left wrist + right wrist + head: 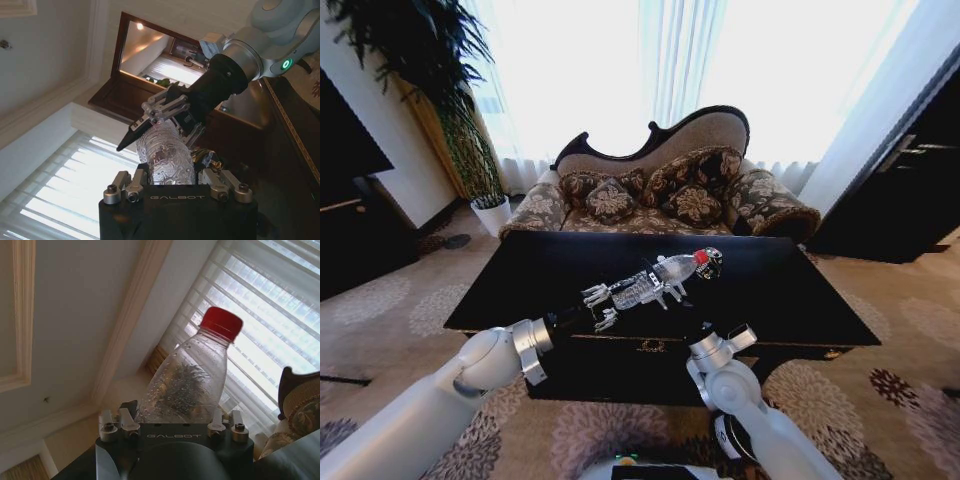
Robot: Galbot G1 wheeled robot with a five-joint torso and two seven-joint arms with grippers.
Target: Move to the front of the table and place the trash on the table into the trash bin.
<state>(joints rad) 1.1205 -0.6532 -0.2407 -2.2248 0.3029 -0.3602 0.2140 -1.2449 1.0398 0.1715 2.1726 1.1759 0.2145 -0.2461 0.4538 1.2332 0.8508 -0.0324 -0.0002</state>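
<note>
Head view | left gripper [603, 306] clamped on the bottle's [655, 281] lower body, holding it tilted above the black counter [520, 280] | right gripper [165, 107] closing around the same bottle | bottle clear, ribbed, wet-speckled inside, red cap [221, 323] on | dark patterned item [710, 262] just beside the cap.

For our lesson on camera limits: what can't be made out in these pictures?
Head view: dark patterned item beside the bottle's cap, too small to identify.
Head view: round dark object on the floor, half hidden by the right arm.
Left wrist view: bottle's cap end, hidden by the right gripper.
</note>
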